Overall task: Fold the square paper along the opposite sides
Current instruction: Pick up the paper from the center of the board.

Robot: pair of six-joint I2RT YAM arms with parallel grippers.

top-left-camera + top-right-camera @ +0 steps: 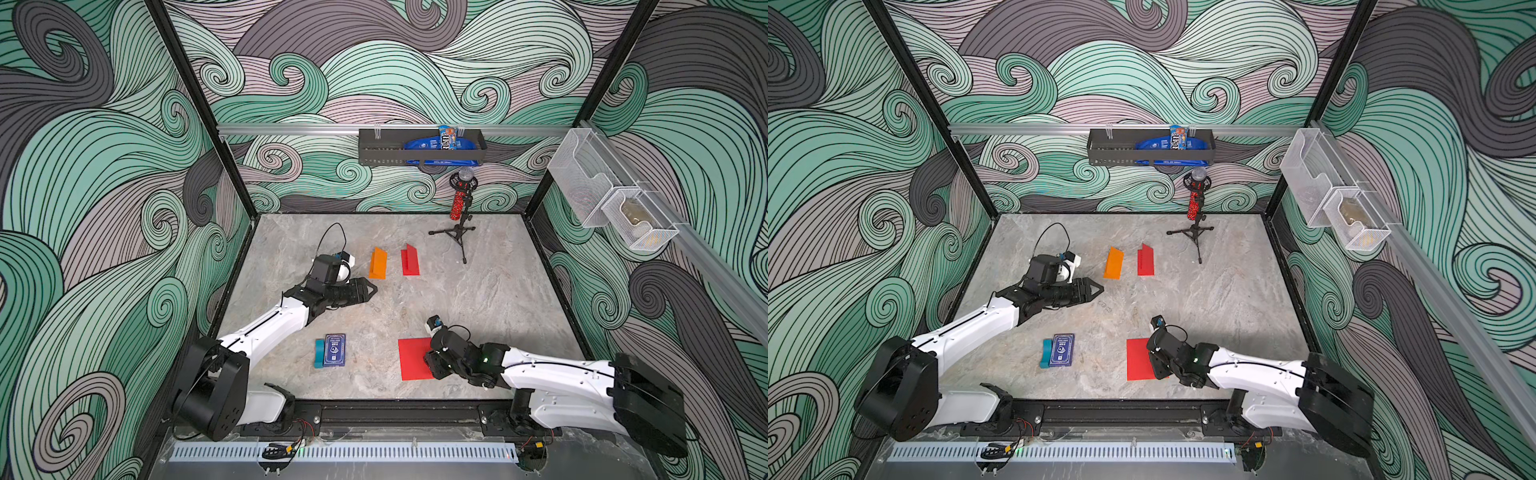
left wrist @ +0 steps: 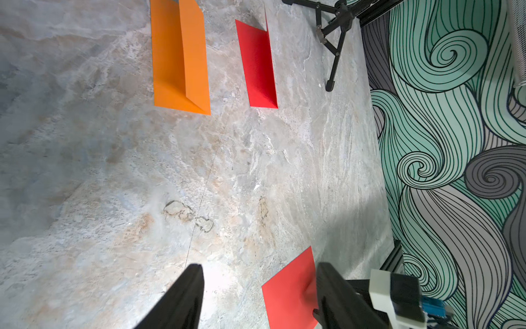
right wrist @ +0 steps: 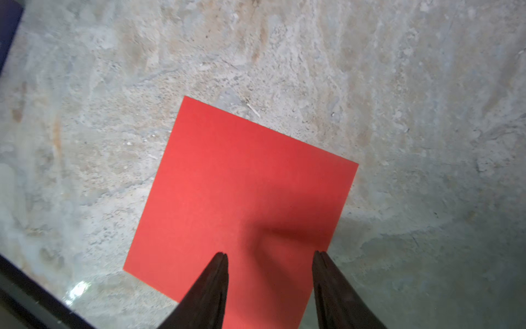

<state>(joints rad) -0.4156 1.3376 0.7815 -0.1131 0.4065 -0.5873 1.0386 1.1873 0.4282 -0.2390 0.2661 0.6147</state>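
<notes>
Biggest thing first: the grey marble-look table (image 1: 478, 299), with both arm bases bolted along its front edge.

The left arm (image 1: 266, 328) reaches in from the front-left corner toward the middle of the table. The left gripper (image 2: 259, 267) hangs above bare tabletop with its claw spread wide and nothing in it.

The right arm (image 1: 552, 374) comes in from the front-right corner. The right gripper (image 3: 271, 253) points down over the square red paper (image 3: 242, 185), and its claw is spread too, so it isn't pinching anything. Both fingertips (image 3: 222, 256) are over the side of the sheet nearest the right arm. I honestly can't tell if they touch the paper or sit just above it.

A black wall rack (image 1: 374, 156) hangs above the far edge with blue snack packs in it. A clear mesh bin (image 1: 598, 187) is on the right wall.

A mic on a small tripod (image 1: 459, 226) stands near the far edge, right of centre.

The square paper lies flat and unfolded near the front edge, a bit right of the middle.

Toward the far edge, around the centre, sit a folded orange paper (image 1: 378, 264) and a folded red paper (image 1: 410, 262). They're side by side, not touching, each with a flap sticking up.

A dark blue card box (image 1: 334, 350) lies toward the front edge, left of centre. A small teal block (image 1: 319, 353) is right against its left side.
</notes>
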